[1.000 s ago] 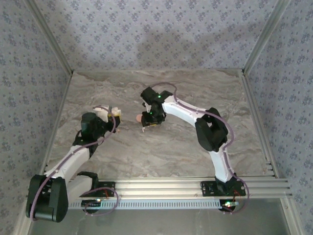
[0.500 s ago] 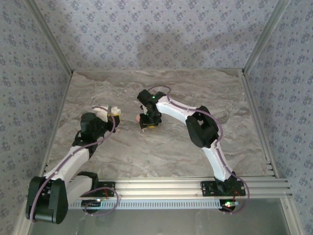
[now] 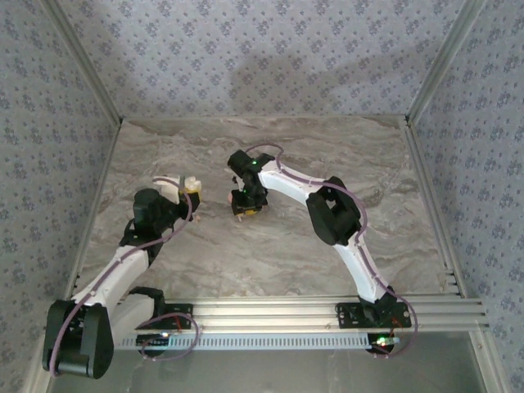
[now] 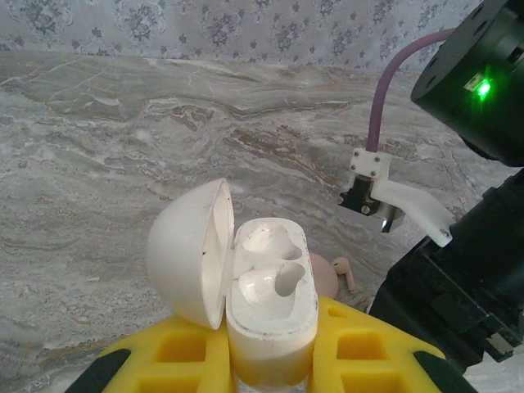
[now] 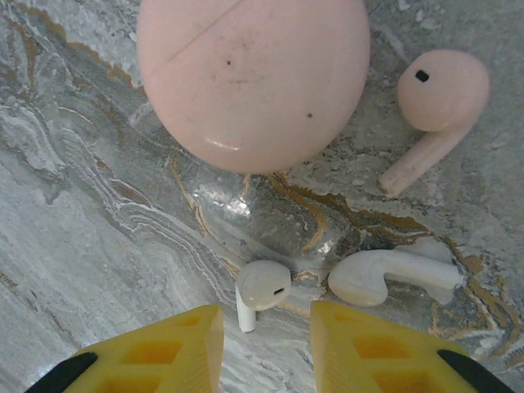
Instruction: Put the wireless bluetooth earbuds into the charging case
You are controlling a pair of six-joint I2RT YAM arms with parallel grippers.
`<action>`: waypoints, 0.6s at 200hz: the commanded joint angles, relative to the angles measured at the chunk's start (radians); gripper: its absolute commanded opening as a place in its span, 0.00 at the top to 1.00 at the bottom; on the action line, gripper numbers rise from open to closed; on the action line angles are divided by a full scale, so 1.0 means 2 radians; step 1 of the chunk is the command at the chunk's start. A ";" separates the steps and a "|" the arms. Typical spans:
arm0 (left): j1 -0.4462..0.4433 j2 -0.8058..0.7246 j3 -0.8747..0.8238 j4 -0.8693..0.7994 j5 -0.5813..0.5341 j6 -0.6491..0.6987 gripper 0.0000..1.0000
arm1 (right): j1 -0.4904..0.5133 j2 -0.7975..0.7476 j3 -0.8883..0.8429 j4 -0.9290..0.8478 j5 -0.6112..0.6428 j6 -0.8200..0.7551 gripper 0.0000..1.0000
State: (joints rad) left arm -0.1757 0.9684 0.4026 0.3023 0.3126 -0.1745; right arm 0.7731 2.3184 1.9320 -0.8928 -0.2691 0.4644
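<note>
the left fingers [image 4: 184, 354], yellow ones, are pinching the white charging case [image 4: 270, 307] from both sides and hold it upright above the marble-pattern worktop [image 4: 123, 139]. its lid [image 4: 187, 255] stands open to the left side, and the two sockets inside are empty. from above i see this case at the end of the left arm [image 3: 123, 262], over the left middle part of the worktop.

the right fingers [image 5: 160, 354] are spread, with a clear gap between them, and they point down close to the white earbuds [image 5: 262, 286]. one of them lies just in front of the gap, with its short stem toward the fingers; i cannot tell if a finger touches it. the other one [image 5: 385, 277] lies on its side just beside the first. further on lie a pink round case [image 5: 254, 78] and a pink earbud [image 5: 438, 106], near each other but apart. both white earbuds are on the worktop, not in the charging case.
</note>
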 commanded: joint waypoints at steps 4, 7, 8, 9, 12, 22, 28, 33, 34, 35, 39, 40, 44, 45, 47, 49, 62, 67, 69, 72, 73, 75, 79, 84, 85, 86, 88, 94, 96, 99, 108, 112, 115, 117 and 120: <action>0.003 -0.010 -0.002 0.005 -0.001 -0.001 0.85 | 0.004 0.013 0.021 -0.016 -0.006 0.009 0.66; 0.003 -0.011 -0.002 0.006 0.001 -0.001 0.86 | 0.005 0.014 0.021 -0.016 -0.005 0.009 0.66; 0.003 -0.011 -0.002 0.006 0.001 -0.001 0.85 | 0.004 0.014 0.022 -0.016 -0.004 0.009 0.66; 0.003 -0.010 -0.002 0.006 0.001 -0.001 0.86 | 0.004 0.015 0.022 -0.017 -0.004 0.009 0.66; 0.003 -0.011 -0.002 0.007 0.001 -0.002 0.85 | 0.005 0.016 0.023 -0.017 -0.003 0.009 0.66; 0.003 -0.012 -0.002 0.008 0.003 -0.002 0.86 | 0.004 0.018 0.026 -0.018 -0.002 0.010 0.66; 0.003 -0.013 -0.003 0.009 0.004 -0.002 0.85 | 0.004 0.021 0.026 -0.018 -0.003 0.010 0.66; 0.003 -0.013 -0.003 0.009 0.004 -0.002 0.85 | 0.004 0.022 0.026 -0.018 -0.004 0.011 0.66; 0.003 -0.013 -0.003 0.009 0.004 -0.002 0.85 | 0.005 0.022 0.026 -0.017 -0.004 0.011 0.66; 0.003 -0.013 -0.003 0.010 0.004 -0.002 0.86 | 0.004 0.022 0.027 -0.017 -0.004 0.011 0.66; 0.003 -0.014 -0.003 0.010 0.004 -0.002 0.85 | 0.004 0.022 0.027 -0.016 -0.004 0.010 0.66; 0.003 -0.014 -0.003 0.009 0.004 -0.002 0.85 | 0.004 0.023 0.027 -0.016 -0.004 0.011 0.66; 0.003 -0.015 -0.003 0.009 0.005 -0.003 0.85 | 0.004 0.024 0.028 -0.015 -0.004 0.011 0.66; 0.003 -0.015 -0.003 0.010 0.005 -0.003 0.85 | 0.004 0.024 0.028 -0.014 -0.005 0.012 0.66; 0.003 -0.015 -0.003 0.010 0.004 -0.003 0.85 | 0.004 0.024 0.028 -0.015 -0.004 0.012 0.66; 0.003 -0.015 -0.003 0.010 0.005 -0.003 0.85 | 0.004 0.025 0.029 -0.015 -0.004 0.012 0.66; 0.003 -0.017 -0.003 0.009 0.005 -0.002 0.85 | 0.004 0.029 0.034 -0.015 -0.002 0.013 0.66; 0.003 -0.017 -0.003 0.009 0.004 -0.002 0.85 | 0.005 0.032 0.037 -0.016 0.000 0.014 0.66; 0.003 -0.017 -0.003 0.009 0.004 -0.002 0.86 | 0.004 0.032 0.037 -0.017 0.001 0.014 0.66; 0.003 -0.018 -0.003 0.008 0.004 -0.002 0.85 | 0.004 0.033 0.039 -0.017 0.001 0.014 0.66; 0.003 -0.018 -0.003 0.008 0.004 -0.002 0.85 | 0.004 0.033 0.039 -0.018 0.001 0.014 0.66; 0.003 -0.019 -0.003 0.008 0.003 -0.002 0.85 | 0.005 0.034 0.040 -0.018 0.002 0.014 0.66; 0.003 -0.020 -0.003 0.008 0.004 -0.002 0.85 | 0.005 0.035 0.040 -0.018 0.003 0.014 0.66; 0.003 -0.020 -0.004 0.007 0.003 -0.002 0.85 | 0.005 0.036 0.041 -0.018 0.003 0.015 0.66; 0.003 -0.021 -0.004 0.007 0.003 -0.002 0.86 | 0.005 0.036 0.041 -0.018 0.003 0.015 0.66; 0.003 -0.021 -0.004 0.007 0.003 -0.002 0.85 | 0.005 0.036 0.041 -0.018 0.003 0.015 0.67; 0.003 -0.021 -0.004 0.007 0.003 -0.002 0.85 | 0.005 0.036 0.042 -0.018 0.004 0.016 0.66; 0.003 -0.021 -0.005 0.008 0.003 -0.002 0.85 | 0.006 0.037 0.042 -0.019 0.006 0.017 0.67; 0.003 -0.022 -0.005 0.007 0.003 -0.002 0.85 | 0.006 0.037 0.042 -0.020 0.005 0.018 0.67; 0.003 -0.022 -0.005 0.008 0.002 -0.002 0.85 | 0.006 0.038 0.043 -0.021 0.006 0.020 0.66; 0.003 -0.023 -0.005 0.007 0.002 -0.002 0.85 | 0.007 0.038 0.043 -0.024 0.007 0.020 0.66; 0.003 -0.023 -0.005 0.007 0.002 -0.002 0.86 | 0.008 0.039 0.043 -0.026 0.009 0.021 0.67; 0.003 -0.023 -0.005 0.008 0.002 -0.002 0.86 | 0.008 0.038 0.043 -0.027 0.011 0.021 0.67; 0.003 -0.023 -0.006 0.007 0.002 -0.002 0.86 | 0.008 0.039 0.043 -0.027 0.011 0.021 0.67; 0.003 -0.024 -0.006 0.007 0.002 -0.001 0.86 | 0.008 0.039 0.043 -0.029 0.013 0.020 0.67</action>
State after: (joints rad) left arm -0.1757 0.9417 0.4023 0.3023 0.3134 -0.1745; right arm 0.7776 2.3646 1.9934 -0.9005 -0.2668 0.4831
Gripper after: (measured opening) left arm 0.191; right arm 0.335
